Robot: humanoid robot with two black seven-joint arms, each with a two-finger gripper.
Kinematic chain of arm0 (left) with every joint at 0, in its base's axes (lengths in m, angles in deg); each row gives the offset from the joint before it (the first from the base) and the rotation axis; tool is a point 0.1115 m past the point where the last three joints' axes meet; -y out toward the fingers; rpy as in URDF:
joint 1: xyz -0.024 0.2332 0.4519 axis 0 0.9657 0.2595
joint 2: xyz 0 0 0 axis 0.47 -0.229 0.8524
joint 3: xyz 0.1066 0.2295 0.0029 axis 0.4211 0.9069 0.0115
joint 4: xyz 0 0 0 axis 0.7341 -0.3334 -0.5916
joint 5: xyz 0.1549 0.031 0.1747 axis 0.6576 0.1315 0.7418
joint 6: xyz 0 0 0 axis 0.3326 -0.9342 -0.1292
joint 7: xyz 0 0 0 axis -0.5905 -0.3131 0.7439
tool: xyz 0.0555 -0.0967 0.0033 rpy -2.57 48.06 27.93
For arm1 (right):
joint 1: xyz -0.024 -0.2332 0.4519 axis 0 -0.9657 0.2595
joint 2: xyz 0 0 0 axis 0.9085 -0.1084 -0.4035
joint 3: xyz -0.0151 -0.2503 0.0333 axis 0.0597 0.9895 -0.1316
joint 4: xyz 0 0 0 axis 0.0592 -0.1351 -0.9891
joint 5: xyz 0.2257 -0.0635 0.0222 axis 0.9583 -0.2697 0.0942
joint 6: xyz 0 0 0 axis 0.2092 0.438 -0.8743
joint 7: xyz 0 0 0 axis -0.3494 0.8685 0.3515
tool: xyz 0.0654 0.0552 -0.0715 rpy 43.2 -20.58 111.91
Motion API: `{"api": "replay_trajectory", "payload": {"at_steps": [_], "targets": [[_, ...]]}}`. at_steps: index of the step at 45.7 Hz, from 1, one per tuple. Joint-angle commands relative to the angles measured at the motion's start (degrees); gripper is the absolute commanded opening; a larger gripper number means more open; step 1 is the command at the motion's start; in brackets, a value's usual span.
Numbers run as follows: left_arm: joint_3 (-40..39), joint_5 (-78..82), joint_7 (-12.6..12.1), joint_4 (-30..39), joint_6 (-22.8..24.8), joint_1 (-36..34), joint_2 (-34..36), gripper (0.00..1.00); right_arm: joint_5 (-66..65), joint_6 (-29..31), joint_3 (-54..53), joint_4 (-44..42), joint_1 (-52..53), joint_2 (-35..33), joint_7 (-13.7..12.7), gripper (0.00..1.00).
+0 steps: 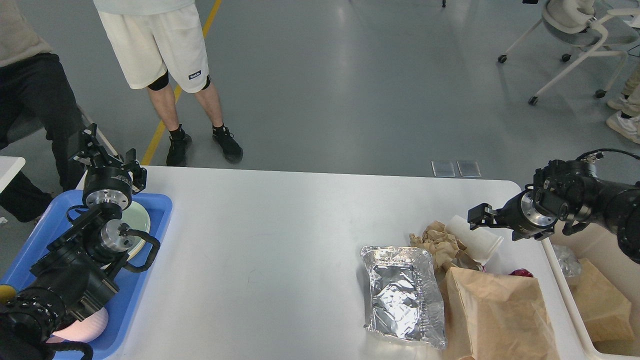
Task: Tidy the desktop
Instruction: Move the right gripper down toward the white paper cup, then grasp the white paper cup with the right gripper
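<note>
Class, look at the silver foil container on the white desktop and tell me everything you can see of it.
The foil container is a crinkled, shiny silver rectangular tray with a crimped rim, seemingly covered by foil. It lies flat on the desktop, toward the near right, long side running away from the camera. Its right edge meets the brown paper bag; crumpled brown paper sits just behind it. Neither gripper touches it.

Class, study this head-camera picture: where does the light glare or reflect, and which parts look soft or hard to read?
Head view: the foil tray throws bright crinkled highlights; the desktop shows soft, even sheen with faint shadows; the grey floor mirrors pale overhead light; the dark left gripper and right gripper lose detail against their backgrounds.
</note>
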Motion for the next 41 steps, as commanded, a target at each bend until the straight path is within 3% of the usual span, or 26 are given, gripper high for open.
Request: {"api": "replay_trajectory", "payload": {"at_steps": [1, 25, 41], "targets": [[0.0, 0.0, 0.0, 0.0, 0.0, 0.0, 0.0, 0.96, 0.2, -0.1, -0.7, -0.4, -1.9, -0.8, 0.1, 1.0], [0.0, 0.0, 0.0, 0.0, 0.0, 0.0, 0.0, 0.96, 0.7, -0.4, -8.5, -6.9, -8.3, -0.6, 0.1, 1.0], [0.0, 0.0, 0.0, 0.0, 0.0, 0.0, 0.0, 0.96, 0.7, -8.5, -11.7, -8.4, -12.7, -0.2, 0.2, 0.98]]}}
